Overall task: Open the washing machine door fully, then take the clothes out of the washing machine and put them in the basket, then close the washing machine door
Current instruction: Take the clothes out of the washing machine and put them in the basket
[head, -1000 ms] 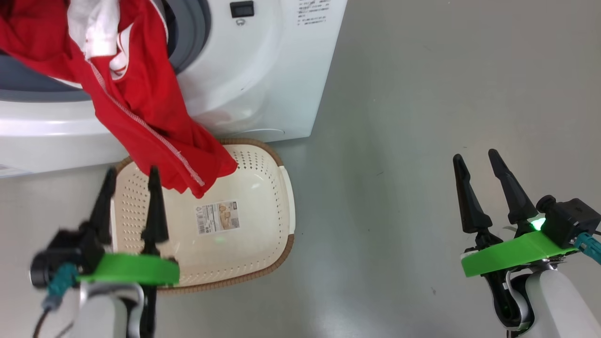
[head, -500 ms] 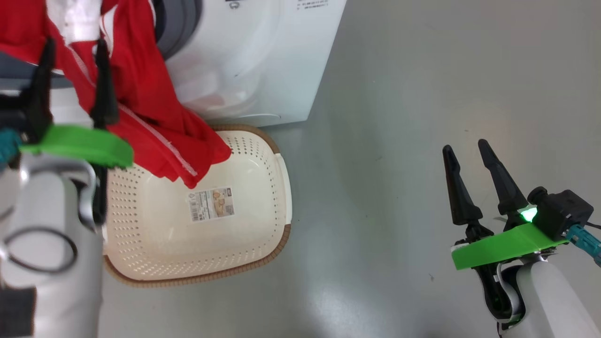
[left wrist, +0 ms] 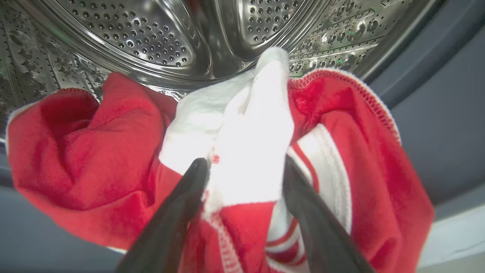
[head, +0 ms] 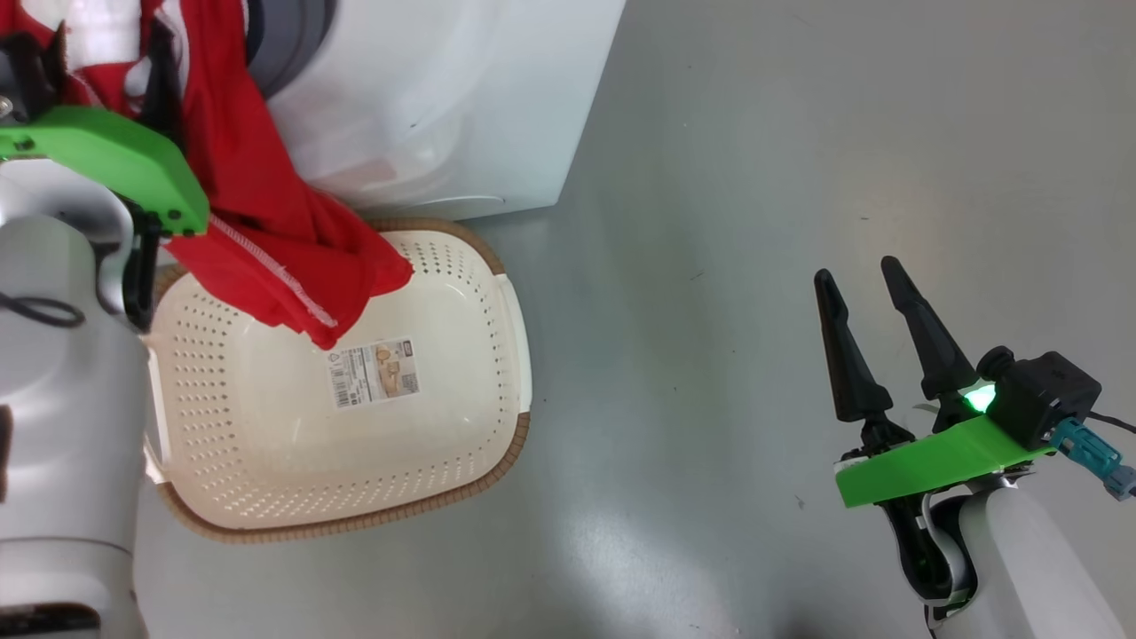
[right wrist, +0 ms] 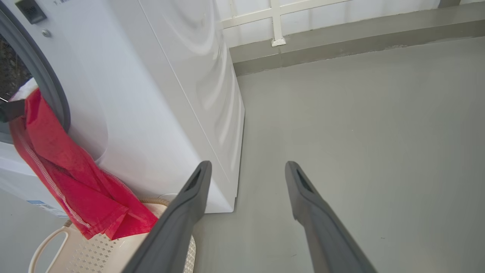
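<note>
Red clothes (head: 257,213) with white trim hang out of the washing machine (head: 426,98), and their lower end rests in the cream basket (head: 506,444) on the floor in front. My left gripper (head: 108,31) is up at the drum mouth. In the left wrist view the left gripper (left wrist: 243,165) stands open, its fingers on either side of a bunched white part (left wrist: 246,144) of the clothes (left wrist: 75,163), with the steel drum (left wrist: 151,34) behind. My right gripper (head: 854,273) hangs open over bare floor, far right of the basket. The door is out of view.
Grey floor (head: 728,177) stretches to the right of the washing machine (right wrist: 159,94). A low grey ledge and a white frame (right wrist: 276,22) run along the far wall. The basket bears a paper label (head: 373,373) on its bottom.
My left gripper has moved from beside the basket to the drum mouth and now straddles the clothes. The head camera has shifted; the right arm holds its pose.
</note>
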`<state>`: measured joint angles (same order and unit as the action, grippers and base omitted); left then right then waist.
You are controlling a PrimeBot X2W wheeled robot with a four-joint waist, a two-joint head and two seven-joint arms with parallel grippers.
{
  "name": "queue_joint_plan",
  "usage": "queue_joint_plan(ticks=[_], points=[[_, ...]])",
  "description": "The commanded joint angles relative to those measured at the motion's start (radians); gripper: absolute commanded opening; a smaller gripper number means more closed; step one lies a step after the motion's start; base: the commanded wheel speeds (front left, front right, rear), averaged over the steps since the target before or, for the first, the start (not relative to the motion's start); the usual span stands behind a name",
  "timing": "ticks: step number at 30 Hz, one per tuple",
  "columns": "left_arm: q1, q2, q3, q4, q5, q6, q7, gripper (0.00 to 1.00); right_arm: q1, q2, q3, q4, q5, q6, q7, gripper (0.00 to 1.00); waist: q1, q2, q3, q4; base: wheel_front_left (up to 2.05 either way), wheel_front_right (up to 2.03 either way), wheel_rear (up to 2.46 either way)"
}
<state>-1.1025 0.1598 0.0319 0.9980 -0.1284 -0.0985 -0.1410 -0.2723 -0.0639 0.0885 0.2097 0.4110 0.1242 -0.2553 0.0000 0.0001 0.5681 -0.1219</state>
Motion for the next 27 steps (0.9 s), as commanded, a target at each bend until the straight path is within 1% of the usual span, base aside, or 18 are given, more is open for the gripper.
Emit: queue_joint_plan(ticks=[1,3,4,5,6,7,13,18,21,27], points=[[-0.017,0.051,0.010,-0.007,-0.004,-0.006,-0.002,1.00,-0.005,0.000,0.024,-0.019,-0.004,0.007,-0.006,1.00,0.0000,-0.0001,0.001,-0.003,0.00,0.00,0.00],[-0.035,0.054,0.005,0.027,-0.004,-0.006,-0.014,1.00,-0.004,0.001,0.024,-0.020,-0.004,0.007,-0.006,1.00,0.0000,-0.0001,0.000,-0.004,0.00,0.00,0.00],[-0.043,0.054,0.003,0.043,-0.004,-0.006,-0.020,0.85,-0.004,0.001,0.023,-0.021,-0.004,0.007,-0.006,1.00,0.0000,-0.0001,0.000,-0.005,0.00,0.00,0.00],[-0.050,0.055,-0.001,0.059,-0.003,-0.006,-0.026,0.45,-0.004,0.001,0.023,-0.021,-0.005,0.007,-0.006,1.00,0.0000,-0.0001,-0.001,-0.005,0.00,0.00,0.00],[-0.057,0.056,-0.004,0.073,-0.002,-0.007,-0.032,0.09,-0.003,0.001,0.022,-0.021,-0.005,0.007,-0.006,1.00,0.0000,-0.0001,-0.002,-0.005,0.00,0.00,0.00],[-0.062,0.056,-0.008,0.085,-0.002,-0.008,-0.039,0.00,-0.003,0.001,0.021,-0.021,-0.005,0.007,-0.006,1.00,0.0000,-0.0001,-0.004,-0.005,0.00,0.00,0.00],[-0.078,0.048,-0.017,0.133,-0.011,-0.012,-0.090,0.00,-0.001,-0.002,0.016,-0.021,-0.007,0.007,-0.006,1.00,0.0000,-0.0001,-0.011,0.005,0.00,0.00,0.00],[-0.053,0.038,-0.016,0.097,-0.024,-0.016,-0.118,0.00,0.003,-0.006,0.008,-0.021,-0.011,0.007,-0.006,1.00,0.0000,-0.0001,-0.022,0.022,0.00,0.00,0.00],[0.005,0.023,0.007,-0.016,-0.044,-0.018,-0.120,0.00,0.007,-0.007,0.002,-0.022,-0.013,0.007,-0.006,1.00,0.0000,-0.0001,-0.029,0.034,0.00,0.00,0.00],[0.193,-0.028,0.060,-0.253,-0.061,-0.020,-0.120,0.00,0.016,-0.012,-0.004,-0.023,-0.015,0.007,-0.006,1.00,0.0000,-0.0001,-0.045,0.059,0.00,0.00,0.00]])
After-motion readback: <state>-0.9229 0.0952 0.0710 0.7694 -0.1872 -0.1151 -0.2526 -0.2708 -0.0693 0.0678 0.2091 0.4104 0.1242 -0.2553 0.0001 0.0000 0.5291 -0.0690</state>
